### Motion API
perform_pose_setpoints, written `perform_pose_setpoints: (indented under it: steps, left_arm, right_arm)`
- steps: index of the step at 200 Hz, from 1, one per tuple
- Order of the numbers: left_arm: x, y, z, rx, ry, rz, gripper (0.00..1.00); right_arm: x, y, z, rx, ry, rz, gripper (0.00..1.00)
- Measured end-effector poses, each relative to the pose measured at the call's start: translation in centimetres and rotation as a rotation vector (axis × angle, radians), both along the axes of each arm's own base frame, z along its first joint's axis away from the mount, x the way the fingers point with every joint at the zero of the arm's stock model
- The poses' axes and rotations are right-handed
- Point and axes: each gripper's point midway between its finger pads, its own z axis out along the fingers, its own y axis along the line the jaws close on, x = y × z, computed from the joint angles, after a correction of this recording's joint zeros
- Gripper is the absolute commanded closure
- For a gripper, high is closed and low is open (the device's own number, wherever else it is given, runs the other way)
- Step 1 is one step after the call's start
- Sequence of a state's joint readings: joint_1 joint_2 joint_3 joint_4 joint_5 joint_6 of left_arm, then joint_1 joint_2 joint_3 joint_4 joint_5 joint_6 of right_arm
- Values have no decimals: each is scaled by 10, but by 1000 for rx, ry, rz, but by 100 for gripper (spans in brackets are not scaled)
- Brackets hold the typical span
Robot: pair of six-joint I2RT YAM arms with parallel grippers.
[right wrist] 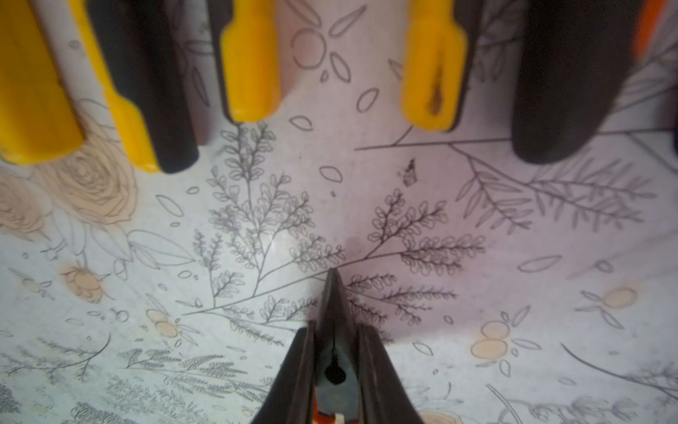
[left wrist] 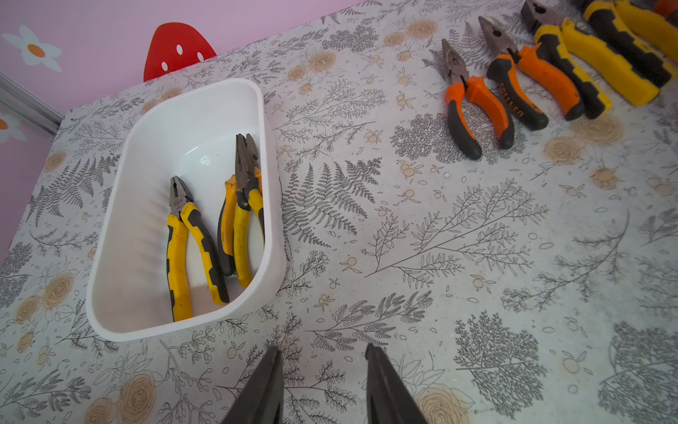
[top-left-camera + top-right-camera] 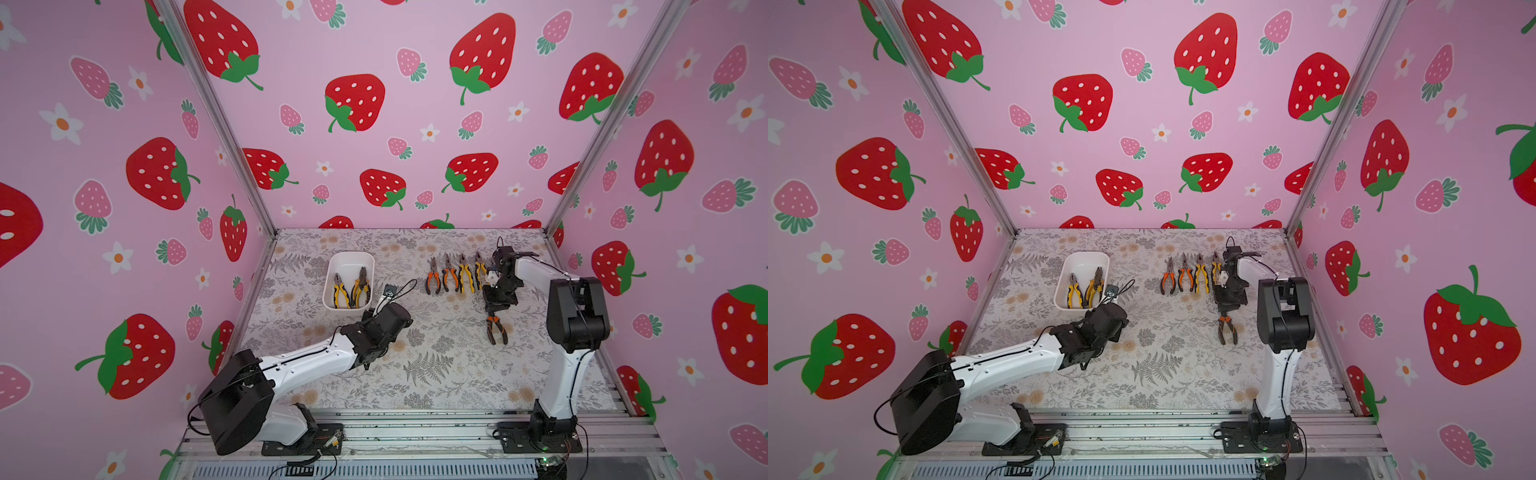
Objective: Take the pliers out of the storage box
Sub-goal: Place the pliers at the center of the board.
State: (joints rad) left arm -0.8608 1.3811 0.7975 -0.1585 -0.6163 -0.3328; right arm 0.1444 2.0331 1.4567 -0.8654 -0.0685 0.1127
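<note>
Operator: Pliers, where do they lie?

Observer: Several sit in the storage box (image 3: pixel 351 258), the white tub left of centre in both top views. One yellow-and-black pair (image 2: pixel 190 238) lies along the middle of the box floor. Beside it a stack of pliers (image 2: pixel 244 205), at least two pairs, lies close to the box wall.

Operator: And outside the box?

Observer: A row of at least five pliers (image 3: pixel 449 277) lies on the surface (image 3: pixel 436 365) right of centre, noses toward the top of the frame. Two are orange-handled, then two yellow-handled, then a black-and-orange one. Just below the row's right end is an orange-and-black pair (image 3: pixel 496 328).

Operator: Is that one held?

Observer: Yes. The right gripper (image 1: pixel 335 325) is clamped on its dark nose, which sticks out between the fingers toward the handle ends of the row. Whether its handles touch the surface I cannot tell.

Operator: Left gripper?

Observer: The left gripper (image 2: pixel 321 361) hangs over the surface near the end of the box where the handles lie. Its fingers are apart, with nothing between them.
</note>
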Motion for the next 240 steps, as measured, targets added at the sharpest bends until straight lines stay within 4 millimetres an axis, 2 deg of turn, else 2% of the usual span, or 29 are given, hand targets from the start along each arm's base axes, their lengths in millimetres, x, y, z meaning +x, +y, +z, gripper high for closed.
perform_pose_setpoints:
  steps: [69, 157, 240]
  left_arm:
    - [0, 0, 0, 0, 0, 0, 61]
    - [1, -1, 1, -1, 0, 0, 61]
    - [1, -1, 1, 0, 0, 0, 61]
  right_arm:
    - [5, -1, 0, -19, 21, -1, 78]
    - [27, -1, 3, -33, -38, -5, 78]
    - [29, -3, 3, -45, -42, -15, 78]
